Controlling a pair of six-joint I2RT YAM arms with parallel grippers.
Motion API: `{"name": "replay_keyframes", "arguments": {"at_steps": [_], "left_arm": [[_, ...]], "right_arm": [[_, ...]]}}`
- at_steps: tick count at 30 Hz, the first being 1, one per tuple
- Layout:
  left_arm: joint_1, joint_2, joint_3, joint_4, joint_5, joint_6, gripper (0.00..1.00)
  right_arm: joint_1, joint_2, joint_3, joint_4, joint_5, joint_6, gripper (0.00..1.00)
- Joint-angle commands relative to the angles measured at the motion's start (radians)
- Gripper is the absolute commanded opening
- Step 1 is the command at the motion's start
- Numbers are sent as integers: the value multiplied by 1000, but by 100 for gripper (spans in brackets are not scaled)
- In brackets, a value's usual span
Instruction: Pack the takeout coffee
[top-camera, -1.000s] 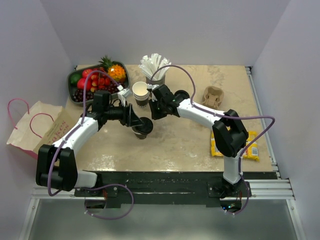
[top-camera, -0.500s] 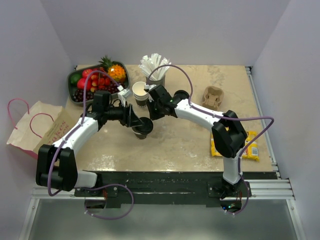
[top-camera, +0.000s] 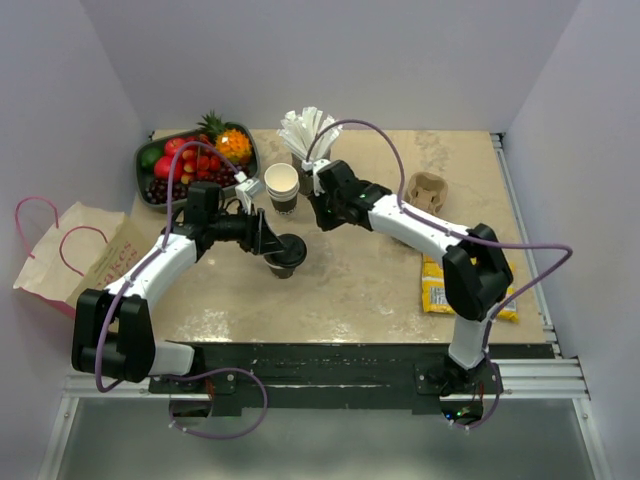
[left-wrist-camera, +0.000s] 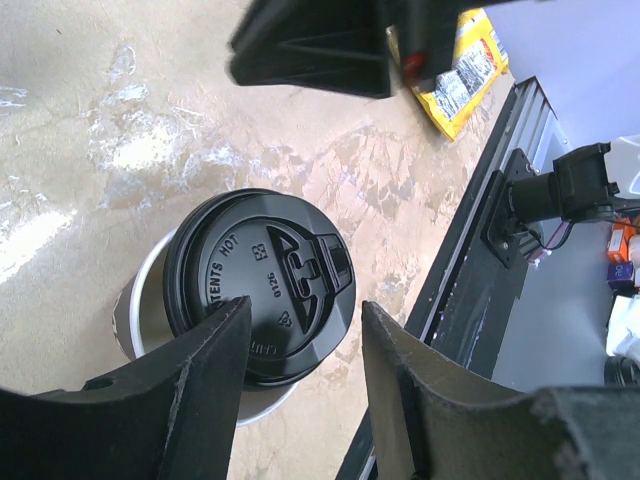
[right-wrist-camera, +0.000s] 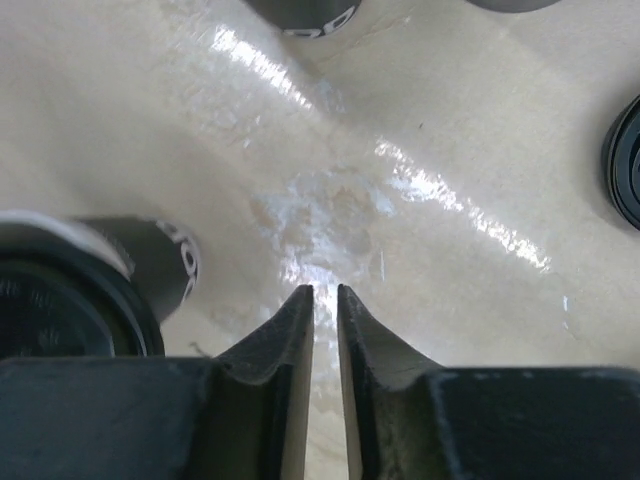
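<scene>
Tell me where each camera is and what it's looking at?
Top external: above and behind the arms, looking down at the table; both arms show.
Left wrist: on the left arm, looking down at the takeout coffee; left gripper fingers straddle it.
Right wrist: on the right arm, looking down at bare tabletop; right gripper fingers nearly together.
Shared: top and left wrist views both show the coffee and the yellow packet.

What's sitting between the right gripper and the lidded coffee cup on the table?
Nothing: only bare table separates the right gripper from the takeout coffee, seen in the top external view.
</scene>
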Motion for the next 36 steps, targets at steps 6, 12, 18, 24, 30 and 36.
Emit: {"name": "replay_keyframes", "arguments": {"at_steps": [6, 12, 18, 24, 30, 36], "left_arm": [[-3, -3, 16, 22, 11, 9, 53], [-3, -8, 15, 26, 8, 5, 53], [-3, -14, 9, 23, 5, 11, 53], [-3, -9, 7, 25, 0, 9, 53], [-1, -8, 10, 28, 0, 5, 53], [3, -14, 16, 19, -4, 8, 53]], "right_arm": [[-39, -182, -144, 78, -446, -255, 41], [-36, -124, -94, 81, -512, -279, 41], [-34, -90, -41, 38, -491, -307, 41], [-32, -88, -32, 22, -512, -311, 41], [-13, -70, -1, 22, -528, -304, 41], [1, -26, 34, 26, -531, -284, 41]]}}
